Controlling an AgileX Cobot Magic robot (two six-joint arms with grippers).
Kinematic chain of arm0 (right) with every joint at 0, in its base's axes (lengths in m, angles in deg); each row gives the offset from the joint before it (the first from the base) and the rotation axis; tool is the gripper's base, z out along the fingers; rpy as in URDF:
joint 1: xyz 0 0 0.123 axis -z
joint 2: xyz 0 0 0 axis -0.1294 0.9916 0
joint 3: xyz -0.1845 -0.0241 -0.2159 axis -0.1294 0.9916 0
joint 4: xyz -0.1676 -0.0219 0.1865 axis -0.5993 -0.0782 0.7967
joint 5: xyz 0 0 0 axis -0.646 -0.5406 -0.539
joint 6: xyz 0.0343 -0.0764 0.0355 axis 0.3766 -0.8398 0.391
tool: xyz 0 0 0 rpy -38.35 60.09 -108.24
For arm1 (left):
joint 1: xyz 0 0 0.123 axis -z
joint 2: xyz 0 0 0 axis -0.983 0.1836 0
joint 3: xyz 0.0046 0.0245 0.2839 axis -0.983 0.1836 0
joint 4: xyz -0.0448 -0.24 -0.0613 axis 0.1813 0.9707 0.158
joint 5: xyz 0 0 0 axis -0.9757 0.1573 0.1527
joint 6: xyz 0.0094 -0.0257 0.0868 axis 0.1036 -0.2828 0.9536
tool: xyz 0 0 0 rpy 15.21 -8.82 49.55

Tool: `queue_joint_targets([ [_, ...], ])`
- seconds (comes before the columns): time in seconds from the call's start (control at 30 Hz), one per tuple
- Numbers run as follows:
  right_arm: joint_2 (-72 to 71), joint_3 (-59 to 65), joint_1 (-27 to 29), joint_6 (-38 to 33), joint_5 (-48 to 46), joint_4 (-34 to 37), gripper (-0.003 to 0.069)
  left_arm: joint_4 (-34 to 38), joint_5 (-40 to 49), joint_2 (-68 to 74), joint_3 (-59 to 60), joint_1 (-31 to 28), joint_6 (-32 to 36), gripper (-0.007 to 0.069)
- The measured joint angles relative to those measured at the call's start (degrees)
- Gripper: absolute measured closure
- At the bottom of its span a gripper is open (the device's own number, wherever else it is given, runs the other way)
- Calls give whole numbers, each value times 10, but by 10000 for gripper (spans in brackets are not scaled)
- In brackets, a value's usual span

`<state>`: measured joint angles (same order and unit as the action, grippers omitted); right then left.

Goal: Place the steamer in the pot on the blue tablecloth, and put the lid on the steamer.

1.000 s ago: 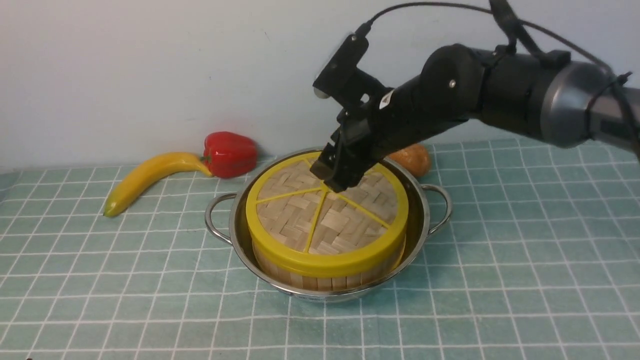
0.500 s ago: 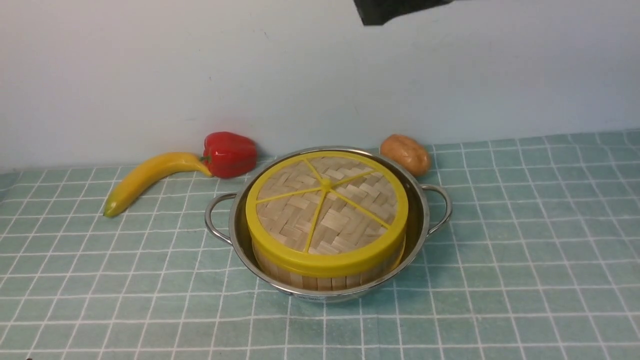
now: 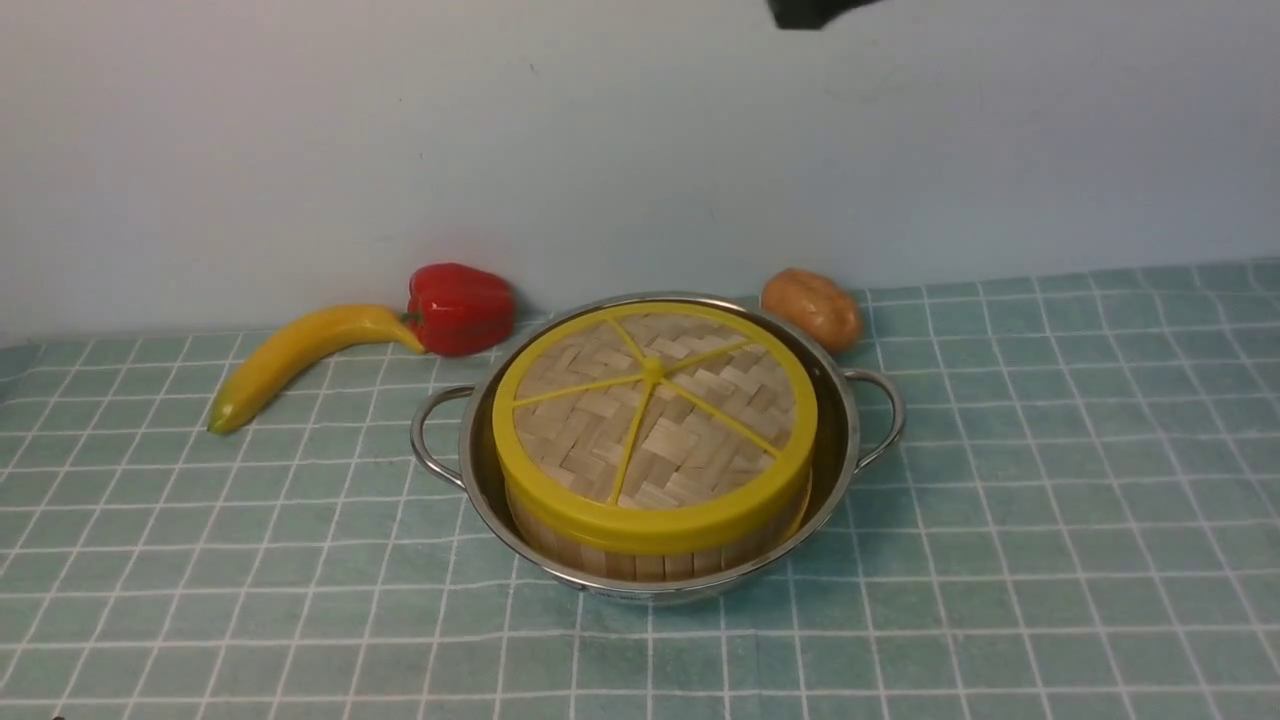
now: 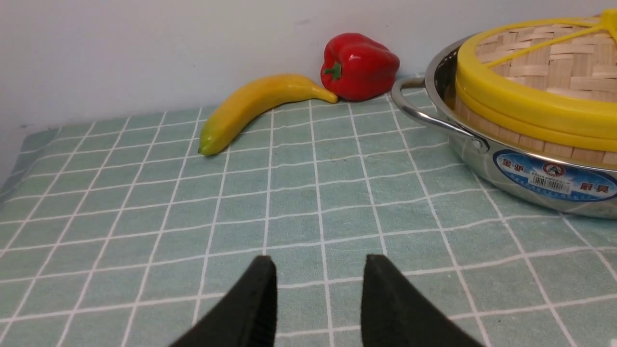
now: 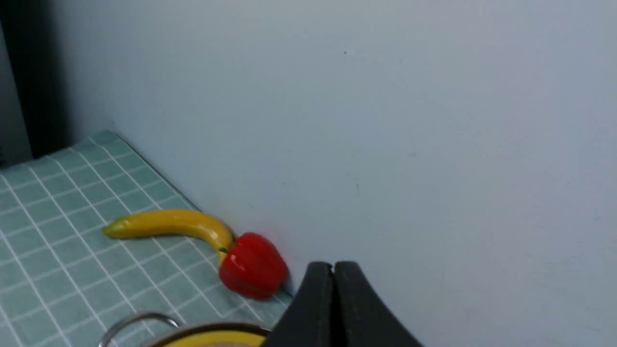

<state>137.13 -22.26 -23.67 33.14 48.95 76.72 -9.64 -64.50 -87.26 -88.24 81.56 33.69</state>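
Note:
The steel pot stands on the blue tablecloth near the middle. Inside it sits the bamboo steamer, and the woven lid with yellow rim and spokes lies flat on top of it. My left gripper is open and empty, low over bare cloth to the left of the pot. My right gripper is shut with nothing in it, raised high above the pot facing the wall; only a dark bit of that arm shows in the front view.
A banana and a red pepper lie by the wall, left of the pot. A potato sits behind the pot to the right. The wall runs close behind all of these.
My right gripper has let go of the lid's hub, shut, and risen up out of the front view. The lid stays on the steamer. The left arm has not moved.

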Motion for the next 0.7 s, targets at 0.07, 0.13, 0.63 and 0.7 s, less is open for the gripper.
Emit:
queue_joint_targets([
  [0.07, -91, 64, 26, 16, 0, -8, 659, 0, 0, 0, 0, 0, 0, 382],
  [0.13, -186, 134, 74, 51, 1, -11, 655, 0, 0, 0, 0, 0, 0, 382],
  [0.63, -676, 597, 357, 161, 91, -26, 621, 0, 0, 0, 0, 0, 0, 382],
  [0.7, -713, 682, 358, 166, 129, -30, 617, 0, 0, 0, 0, 0, 0, 382],
])
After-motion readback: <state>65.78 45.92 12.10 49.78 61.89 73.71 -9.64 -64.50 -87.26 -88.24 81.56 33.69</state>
